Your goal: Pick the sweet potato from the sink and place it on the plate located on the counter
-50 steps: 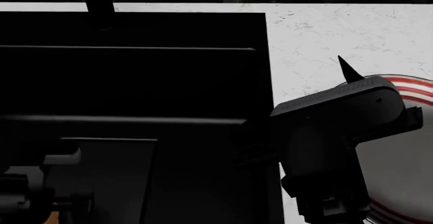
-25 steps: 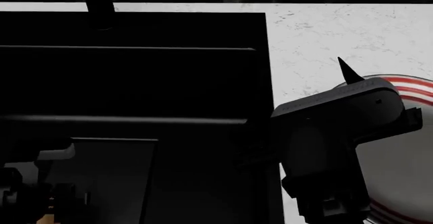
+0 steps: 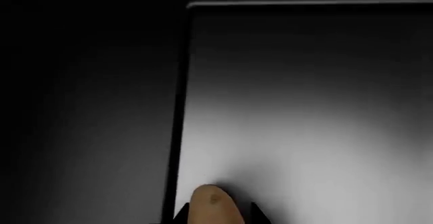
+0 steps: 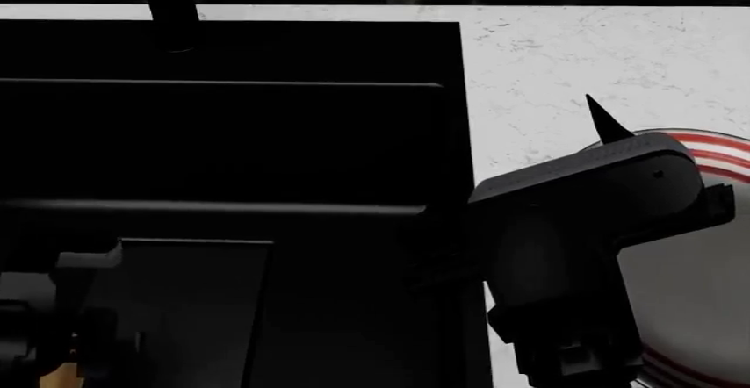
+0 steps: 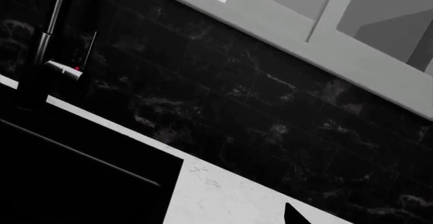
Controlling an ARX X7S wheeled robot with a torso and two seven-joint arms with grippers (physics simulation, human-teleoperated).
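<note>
The sweet potato's orange-tan tip (image 3: 213,206) pokes out between the two black jaws of my left gripper (image 3: 218,218), which is shut on it over the grey floor of the sink (image 3: 304,107). In the head view the left arm (image 4: 59,335) is low inside the black sink (image 4: 234,142), with a sliver of orange sweet potato (image 4: 53,377) at the frame's bottom edge. The striped plate (image 4: 717,149) lies on the white counter (image 4: 563,54), partly hidden under my right arm (image 4: 574,230). My right gripper (image 5: 210,219) is open and holds nothing; one pointed fingertip (image 5: 292,215) shows.
A dark faucet (image 5: 50,46) stands behind the sink, against a black tiled wall (image 5: 257,107). The faucet base (image 4: 176,10) shows at the sink's far edge. Stepped ledges (image 4: 223,205) cross the basin. The sink's right wall (image 4: 466,142) borders the counter.
The left arm has shifted left and slightly up in the head view, and the orange sliver moved left with it. The right arm has barely moved.
</note>
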